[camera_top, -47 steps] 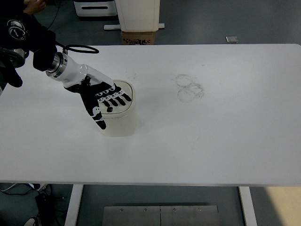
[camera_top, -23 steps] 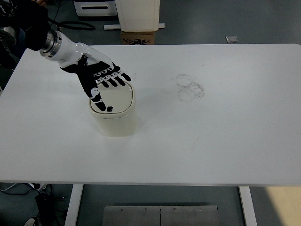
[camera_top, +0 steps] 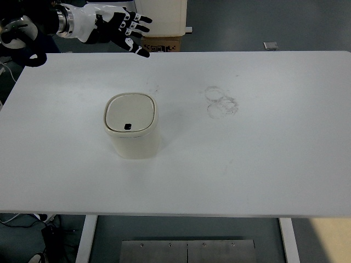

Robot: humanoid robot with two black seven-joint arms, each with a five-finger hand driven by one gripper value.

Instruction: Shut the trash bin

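Note:
A cream trash bin (camera_top: pixel 131 130) stands on the white table (camera_top: pixel 247 159), left of centre. Its lid lies flat and shut, with a small black button near the front edge. My left hand (camera_top: pixel 127 28) is raised high at the picture's top left, well behind and above the bin, fingers spread and holding nothing. My right arm is out of view.
Faint ring marks (camera_top: pixel 220 102) show on the table right of centre. Beyond the far edge stand a cardboard box (camera_top: pixel 162 43) and a white unit (camera_top: pixel 160 16) on the floor.
My left hand has lifted off the bin lid and drawn back up to the top left. The lid now shows fully, lying flat.

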